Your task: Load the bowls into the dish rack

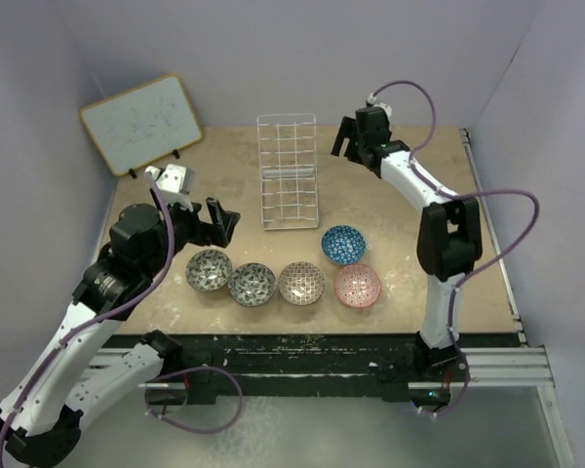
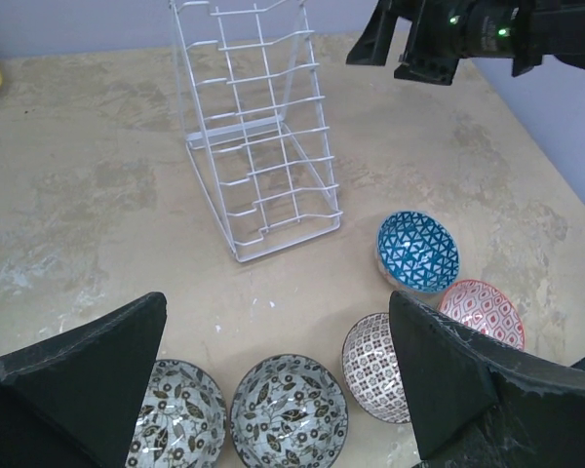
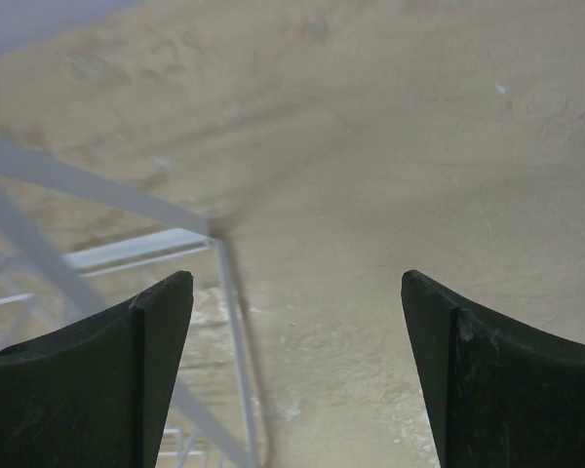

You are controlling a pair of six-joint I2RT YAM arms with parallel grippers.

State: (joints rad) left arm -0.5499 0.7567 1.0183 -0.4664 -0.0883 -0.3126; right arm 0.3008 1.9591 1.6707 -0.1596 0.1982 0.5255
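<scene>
Two grey-black bowls (image 1: pixel 209 270) (image 1: pixel 252 284), a beige-brown bowl (image 1: pixel 301 283), a pink-red bowl (image 1: pixel 357 285) and a blue bowl (image 1: pixel 343 244) sit on the table in front of the white wire dish rack (image 1: pixel 289 174). The rack is empty. My left gripper (image 1: pixel 224 222) is open and empty, above and just behind the grey-black bowls (image 2: pixel 176 419) (image 2: pixel 289 409). My right gripper (image 1: pixel 343 138) is open and empty, raised just right of the rack's top (image 3: pixel 88 253).
A wood-framed whiteboard (image 1: pixel 141 123) leans at the back left corner. The table's right edge (image 1: pixel 487 210) runs beside the right arm. Purple cables loop off both arms.
</scene>
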